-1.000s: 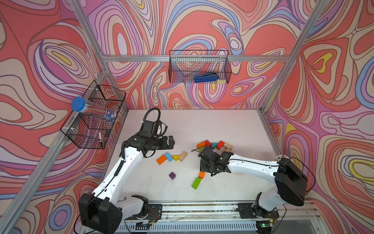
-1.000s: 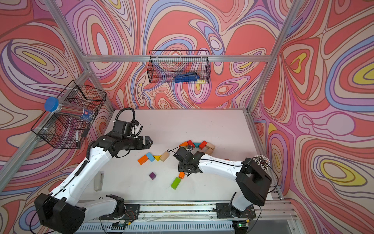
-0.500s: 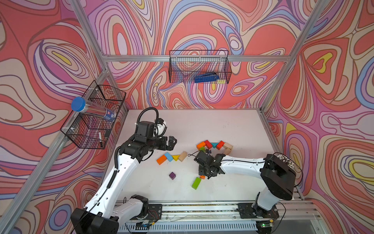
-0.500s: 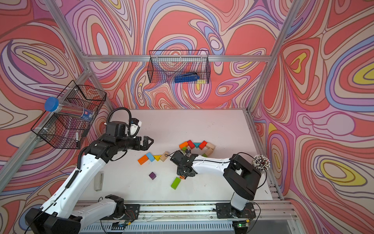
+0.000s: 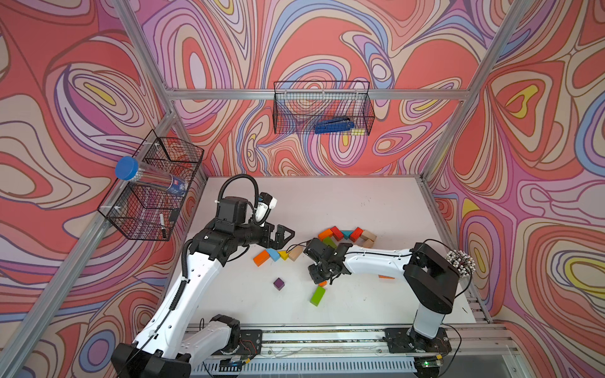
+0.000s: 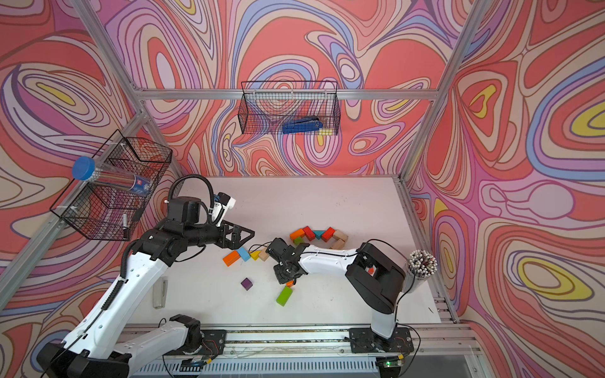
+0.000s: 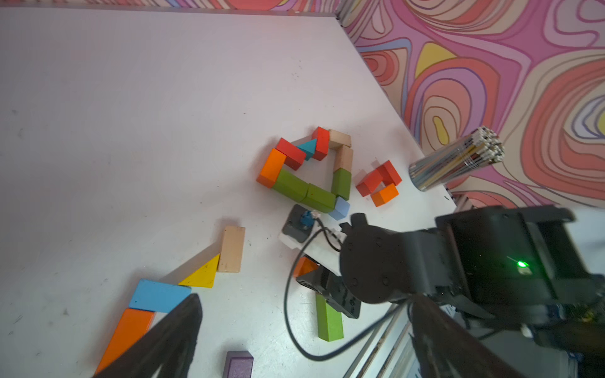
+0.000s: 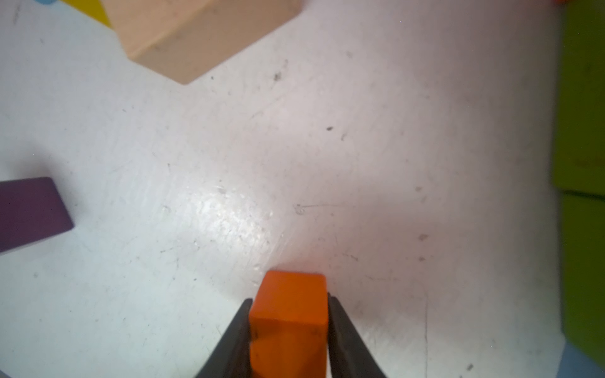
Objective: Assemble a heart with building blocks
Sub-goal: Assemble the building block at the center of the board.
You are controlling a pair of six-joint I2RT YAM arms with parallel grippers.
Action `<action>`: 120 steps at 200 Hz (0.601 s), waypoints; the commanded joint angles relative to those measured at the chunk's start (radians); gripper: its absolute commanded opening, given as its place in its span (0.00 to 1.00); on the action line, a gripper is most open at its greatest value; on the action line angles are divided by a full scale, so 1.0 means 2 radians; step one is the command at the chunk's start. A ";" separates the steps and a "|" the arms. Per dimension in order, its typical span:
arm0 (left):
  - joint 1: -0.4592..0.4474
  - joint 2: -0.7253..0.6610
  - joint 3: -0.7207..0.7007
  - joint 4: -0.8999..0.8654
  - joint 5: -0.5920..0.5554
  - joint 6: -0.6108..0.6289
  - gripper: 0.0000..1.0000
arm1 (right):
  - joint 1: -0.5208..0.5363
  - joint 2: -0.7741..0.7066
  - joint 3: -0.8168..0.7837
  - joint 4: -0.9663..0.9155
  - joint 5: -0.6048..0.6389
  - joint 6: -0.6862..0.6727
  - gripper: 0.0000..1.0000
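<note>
Notably, the right gripper point(image 8: 289, 299) clamped the orange block point(image 8: 289, 327) — uniform paint, rectangular visible face, rounded edges — between both fingers; the left gripper point(image 5: 284, 236) stood wide, holding nothing.

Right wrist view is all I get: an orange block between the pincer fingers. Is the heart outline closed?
Observer: In the left wrist view the heart outline reads as a closed loop: orange, red, teal, wood and green blocks, with light blue at the tip.
Operator: Left pincer?
Observer: The left pincer is open and empty, near the row of orange, light blue, yellow and wood blocks.
Operator: Any spares I can't see?
Observer: A red and orange cluster lies between the heart and the pencil cup.
</note>
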 commanded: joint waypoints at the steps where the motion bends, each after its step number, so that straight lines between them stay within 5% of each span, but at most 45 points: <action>1: 0.002 -0.018 0.009 -0.033 0.077 0.047 0.90 | -0.002 0.013 0.017 -0.017 -0.012 -0.077 0.41; 50: 0.002 -0.048 -0.009 -0.026 0.053 0.055 0.91 | -0.007 -0.011 0.005 -0.024 -0.024 -0.081 0.59; 68: 0.002 -0.046 -0.012 -0.022 0.056 0.054 1.00 | -0.007 -0.024 -0.007 -0.031 -0.034 -0.084 0.62; 120: 0.002 -0.040 -0.023 -0.006 0.047 0.043 1.00 | -0.007 -0.024 -0.006 -0.053 -0.018 -0.104 0.47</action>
